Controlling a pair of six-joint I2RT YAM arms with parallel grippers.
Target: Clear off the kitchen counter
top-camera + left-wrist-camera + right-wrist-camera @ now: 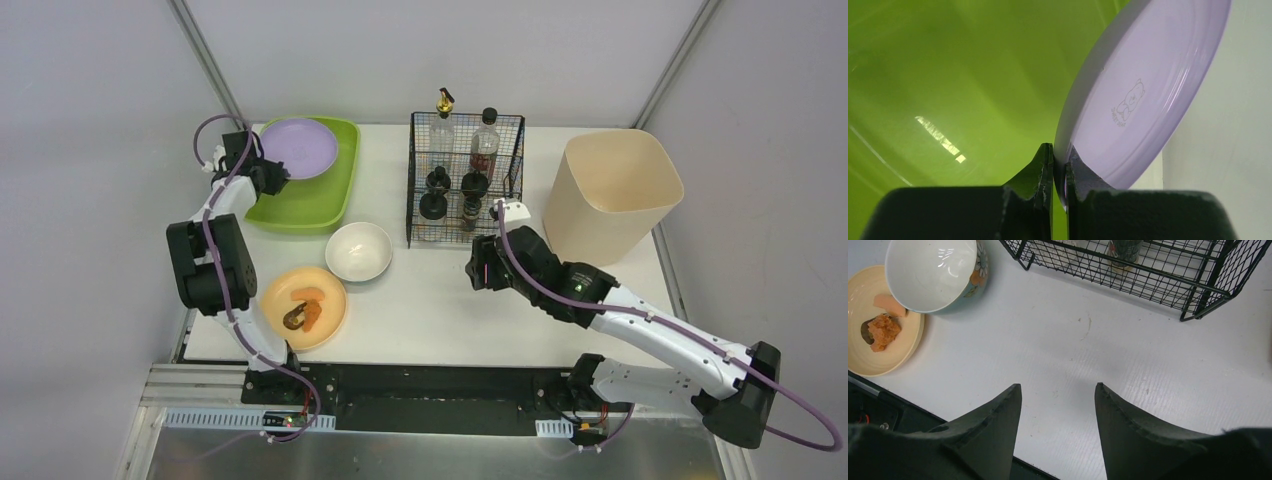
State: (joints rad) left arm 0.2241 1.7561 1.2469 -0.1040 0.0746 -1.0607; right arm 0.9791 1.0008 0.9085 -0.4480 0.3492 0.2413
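Left jaws clamp purple plate (1143, 90) by its rim over green tray (948, 75), ten o'clock; right jaws half-open, empty; thin grip risks slip.

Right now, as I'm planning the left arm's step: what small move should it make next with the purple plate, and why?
Probably lower a little, then open. The left gripper is shut on the rim of the purple plate, held over the green tray, so setting it down there seems the step left.
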